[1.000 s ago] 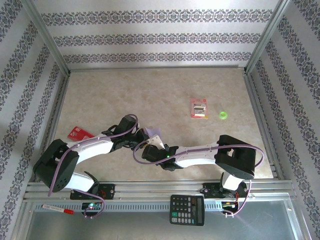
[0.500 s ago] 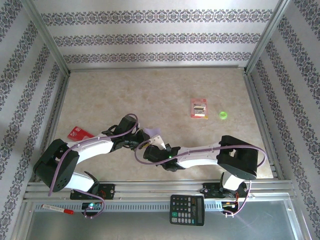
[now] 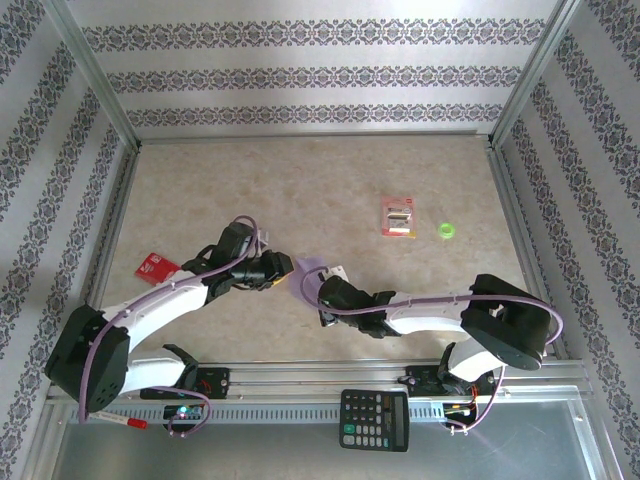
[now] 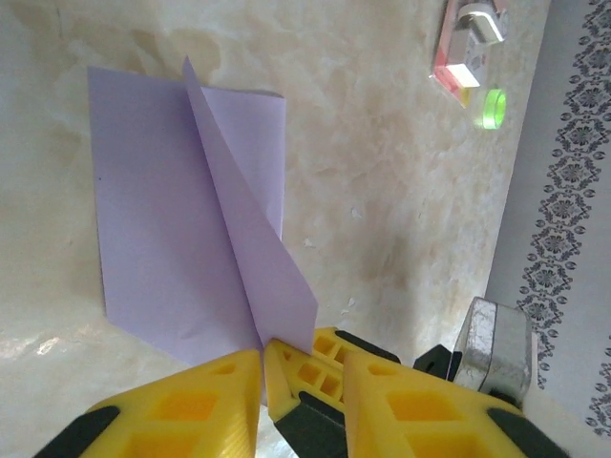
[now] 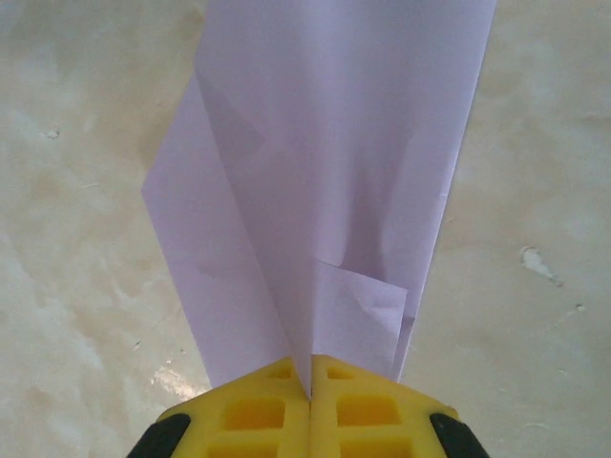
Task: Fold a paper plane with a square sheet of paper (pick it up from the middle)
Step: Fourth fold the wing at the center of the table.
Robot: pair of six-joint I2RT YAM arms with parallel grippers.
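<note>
The lavender paper (image 3: 308, 270) lies on the marbled table (image 3: 300, 170) close to its front edge, about midway along it and between the two grippers. It is part-folded. In the left wrist view most of it rests flat, while one long triangular flap stands up along a diagonal crease and widens toward the yellow fingertips.

The right gripper (image 5: 310, 384) reaches the paper from the right. Its yellow fingers are pressed together and pinch a raised fold of the sheet, which runs straight into the seam between them. A small turned-over corner lies just beside the fingers on the right.

The left gripper (image 4: 264, 361) comes in from the left side, its tips well above the table by the paper's left edge. A clear gap shows between its fingers, with the right gripper's fingers seen through it. The left fingers stand apart and do not nip the paper.

A red-and-white packet (image 3: 398, 216) lies toward the table's right edge, about halfway back, with a small green ring (image 3: 446, 231) just beside it on the right. Both are well apart from the paper. A flat red packet (image 3: 158, 267) lies near the left edge, beside the left arm. On the metal rail in front of the table rest a black calculator (image 3: 374, 419) and a red-and-white pen (image 3: 115, 418).
</note>
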